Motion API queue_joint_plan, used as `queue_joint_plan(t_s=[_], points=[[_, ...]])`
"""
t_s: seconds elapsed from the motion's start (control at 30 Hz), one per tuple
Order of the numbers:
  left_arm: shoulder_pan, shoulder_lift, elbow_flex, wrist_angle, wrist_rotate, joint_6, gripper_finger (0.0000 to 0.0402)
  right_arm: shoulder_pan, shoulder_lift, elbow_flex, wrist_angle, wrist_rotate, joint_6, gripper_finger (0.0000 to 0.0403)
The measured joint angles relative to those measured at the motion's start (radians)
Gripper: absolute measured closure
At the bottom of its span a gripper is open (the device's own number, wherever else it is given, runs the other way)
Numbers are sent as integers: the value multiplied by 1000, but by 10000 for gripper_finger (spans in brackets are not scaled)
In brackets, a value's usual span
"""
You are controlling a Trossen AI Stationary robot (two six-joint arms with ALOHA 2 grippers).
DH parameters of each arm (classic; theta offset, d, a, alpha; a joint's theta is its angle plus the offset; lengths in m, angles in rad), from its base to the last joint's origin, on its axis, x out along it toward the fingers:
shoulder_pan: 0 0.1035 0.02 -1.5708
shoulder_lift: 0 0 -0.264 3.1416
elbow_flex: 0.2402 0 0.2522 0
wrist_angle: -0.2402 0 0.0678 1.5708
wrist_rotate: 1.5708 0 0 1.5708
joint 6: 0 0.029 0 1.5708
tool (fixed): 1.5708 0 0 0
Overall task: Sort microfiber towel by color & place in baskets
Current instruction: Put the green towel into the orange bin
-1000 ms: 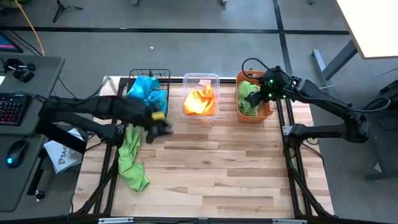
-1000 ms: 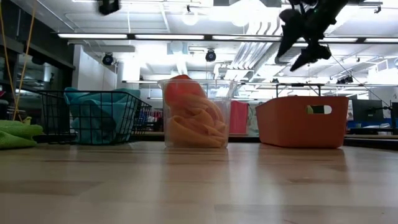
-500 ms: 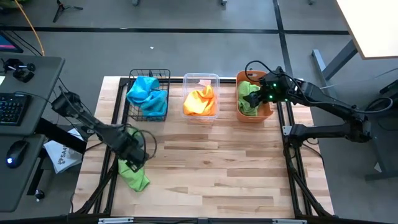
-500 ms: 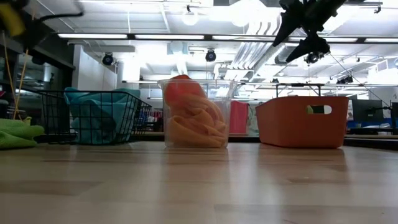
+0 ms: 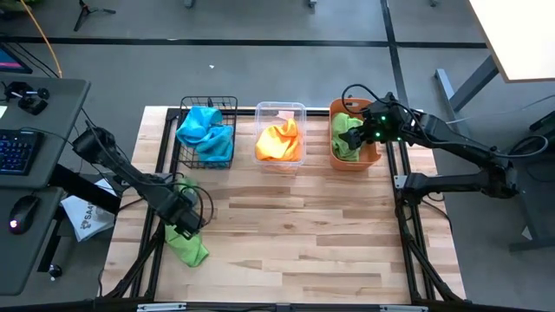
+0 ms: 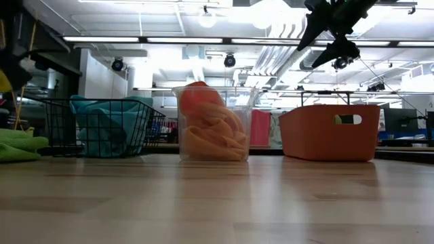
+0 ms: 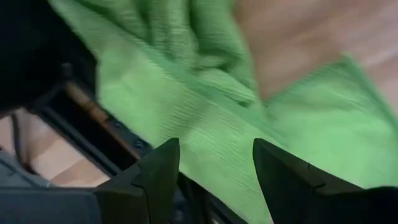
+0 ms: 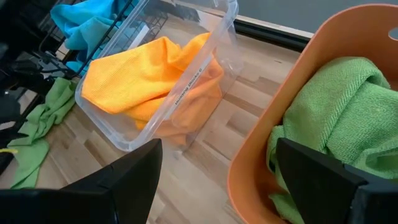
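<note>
A lime green towel [image 5: 189, 244] lies crumpled on the table near its left edge, also seen in the left wrist view [image 7: 205, 112]. My left gripper [image 5: 182, 217] points down, close over it and open; its fingers [image 7: 158, 171] stand apart above the cloth. Whether they touch it, I cannot tell. My right gripper [image 5: 357, 137] hangs open above the orange bin [image 5: 375, 159], which holds another green towel [image 8: 336, 118]. The black wire basket [image 5: 184, 106] holds a blue towel [image 5: 204, 130]. The clear tub [image 5: 279, 107] holds an orange towel [image 8: 137, 74].
The three containers stand in a row along the table's far edge. The green towel on the table reaches to the left frame rail [image 5: 160, 221]. Bare wooden tabletop [image 5: 303, 234] stretches across the middle and near side. A desk with a keyboard [image 5: 17, 152] stands left of the table.
My left gripper has swung from beside the black wire basket toward the table's near left, dropped low and tipped over to point down at the green towel on the table. It has stayed open. The towel has not moved.
</note>
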Motion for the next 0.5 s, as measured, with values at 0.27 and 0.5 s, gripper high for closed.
queue_joint_plan(t_s=[0.27,0.5], points=[[2,0,-110,170,24,-45,209,0,0,0,0,3,17,93],[2,0,-172,332,48,-3,234,0,0,0,0,-17,32,93]])
